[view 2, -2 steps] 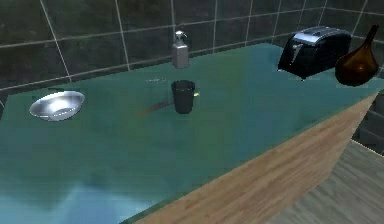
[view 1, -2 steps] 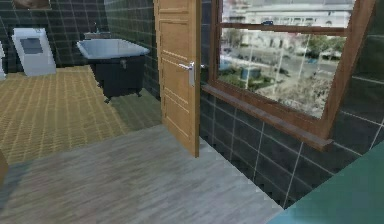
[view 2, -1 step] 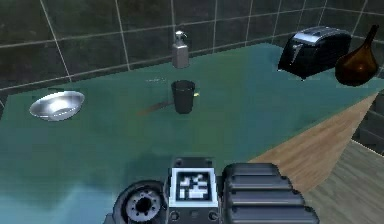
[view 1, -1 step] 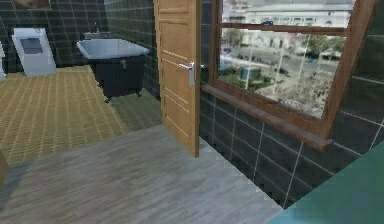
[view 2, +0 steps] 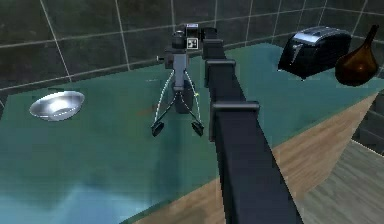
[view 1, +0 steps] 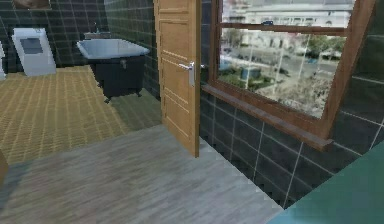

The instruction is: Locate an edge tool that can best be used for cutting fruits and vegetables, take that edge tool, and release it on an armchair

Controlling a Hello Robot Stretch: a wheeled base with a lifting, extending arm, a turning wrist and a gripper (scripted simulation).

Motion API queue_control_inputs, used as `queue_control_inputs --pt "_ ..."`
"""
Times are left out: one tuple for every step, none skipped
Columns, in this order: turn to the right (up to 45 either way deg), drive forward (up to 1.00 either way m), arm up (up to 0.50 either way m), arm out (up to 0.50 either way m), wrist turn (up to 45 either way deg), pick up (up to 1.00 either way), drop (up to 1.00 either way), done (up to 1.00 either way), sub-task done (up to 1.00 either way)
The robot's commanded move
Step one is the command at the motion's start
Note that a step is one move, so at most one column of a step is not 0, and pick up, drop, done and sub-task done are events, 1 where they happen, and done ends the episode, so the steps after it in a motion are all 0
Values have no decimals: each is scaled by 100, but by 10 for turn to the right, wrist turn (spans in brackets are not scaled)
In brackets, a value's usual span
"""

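Observation:
In the arm side view my arm (view 2: 240,140) reaches as a dark bar out over a teal countertop (view 2: 100,160). At its far end stand the white marker squares (view 2: 190,38), and below them the gripper (view 2: 176,127) spreads its two thin fingers (view 2: 157,125) toward the counter's front. Only bare countertop lies behind the fingertips, so the gripper holds nothing. A thin faint streak (view 2: 152,68) lies on the counter just left of the gripper's body; it is too small to name.
A metal bowl (view 2: 57,104) sits on the counter's left, with a black toaster (view 2: 312,48) and a brown vase (view 2: 362,58) at the back right. The forward view shows a wooden door (view 1: 178,70), a wood-framed window (view 1: 285,55), a black bathtub (view 1: 115,62) and the counter's corner (view 1: 345,195).

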Motion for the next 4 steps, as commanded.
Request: queue_control_inputs --pt "0 0 0 0 450 0 0 0 0" --pt "0 0 0 0 450 0 0 0 0" --pt "0 0 0 0 300 0 0 0 0" --pt "0 0 -14 0 0 0 0 0 0"
